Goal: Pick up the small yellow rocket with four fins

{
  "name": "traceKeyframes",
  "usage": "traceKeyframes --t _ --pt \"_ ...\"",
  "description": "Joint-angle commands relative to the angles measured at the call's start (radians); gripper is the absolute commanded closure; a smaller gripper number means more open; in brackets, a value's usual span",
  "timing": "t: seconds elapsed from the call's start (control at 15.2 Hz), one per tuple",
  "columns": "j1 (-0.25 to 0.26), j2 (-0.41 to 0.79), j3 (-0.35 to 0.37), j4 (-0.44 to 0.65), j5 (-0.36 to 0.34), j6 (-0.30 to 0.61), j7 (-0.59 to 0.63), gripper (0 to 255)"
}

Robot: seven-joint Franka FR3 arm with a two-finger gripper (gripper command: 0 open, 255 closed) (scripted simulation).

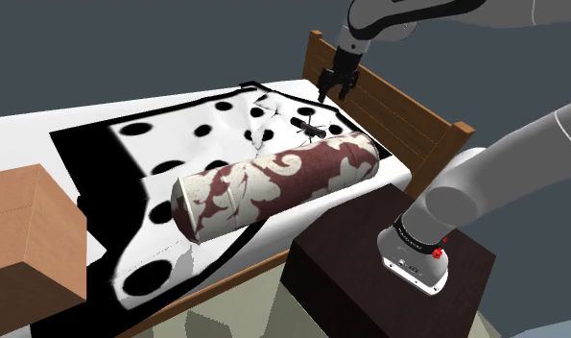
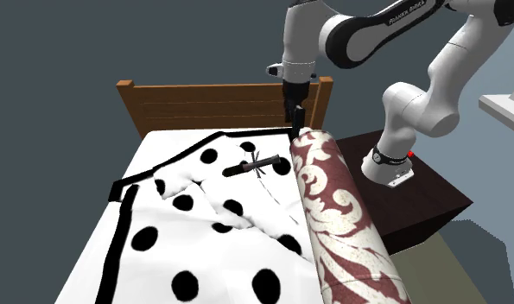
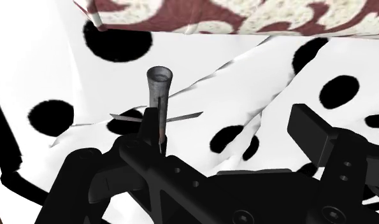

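Maroon-and-cream bolster [image 1: 278, 182] lies on the spotted blanket [image 1: 192, 139] at 6 o'clock of the rocket [image 1: 309, 126] in the shoulder view, headboard [image 1: 389, 101] at 2 o'clock, cardboard box [image 1: 29, 230] far off at 8 o'clock, contents hidden. You see the rocket drawn dark grey, flat on the blanket, long axis 9-to-3 in the second exterior view, flared end toward the bolster. Gripper [image 1: 332, 94] hangs at its 1 o'clock, fingers wide, holding nothing.

Dark finned rocket [image 2: 246, 167] lying on spotted blanket [image 2: 216, 259].

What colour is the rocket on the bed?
The rocket looks dark grey, not yellow; wrist view shows it best.
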Motion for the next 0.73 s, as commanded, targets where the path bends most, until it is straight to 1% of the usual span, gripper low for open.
traceKeyframes --t 0.0,0.33,0.66 --pt "-0.002 0.083 -0.016 0.038 0.012 0.031 -0.019 0" --pt "-0.007 0.288 -0.045 0.14 0.06 0.096 -0.066 0" --pt "-0.025 0.495 -0.059 0.27 0.12 0.13 -0.113 0"
